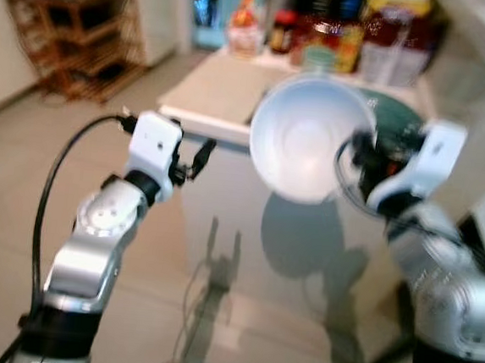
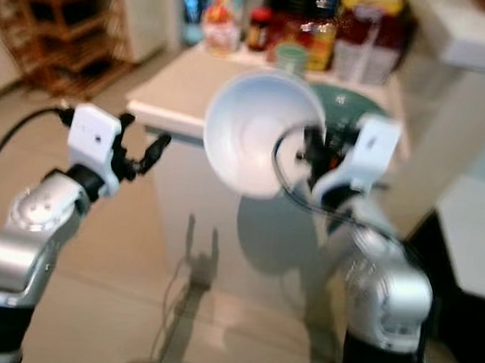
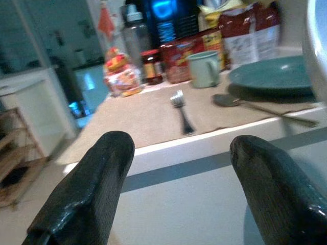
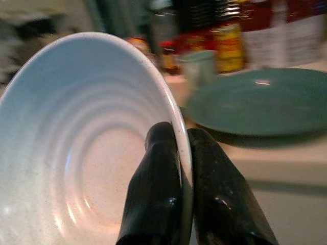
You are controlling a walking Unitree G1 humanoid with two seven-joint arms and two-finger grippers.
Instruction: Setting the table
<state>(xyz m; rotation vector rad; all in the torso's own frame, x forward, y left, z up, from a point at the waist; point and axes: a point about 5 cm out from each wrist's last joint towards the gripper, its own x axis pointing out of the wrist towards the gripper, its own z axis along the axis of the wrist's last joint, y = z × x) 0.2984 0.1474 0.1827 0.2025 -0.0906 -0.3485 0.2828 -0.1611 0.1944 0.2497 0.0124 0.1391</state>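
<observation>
Gripping the rim of a white bowl [image 4: 76, 148], the right pincer [image 4: 185, 153] has one black finger inside the wall and the other outside, pinched tight on the edge. That bowl sits tilted on its side in the air, its ribbed hollow facing back toward the robot, held up short of the counter [image 3: 153, 120]. Across from it the left pincer [image 3: 179, 168] hangs with its two fingers spread wide and nothing between them, level with the counter's near edge and just short of it. Past those spread fingers, a fork [image 3: 180, 108] lies on the tan counter top, and to the side of it toward the right pincer rests a spoon [image 3: 255, 104]. Just beyond the spoon sits a green plate [image 4: 260, 99], flat on the counter, ahead of the right pincer and beyond the bowl. Farther still stands a pale green mug [image 3: 206, 69], then a row of jars and packets [image 3: 173, 56] along the far edge. Off on the left pincer's outer side stands a wooden rack [image 1: 76, 40] on the floor.
</observation>
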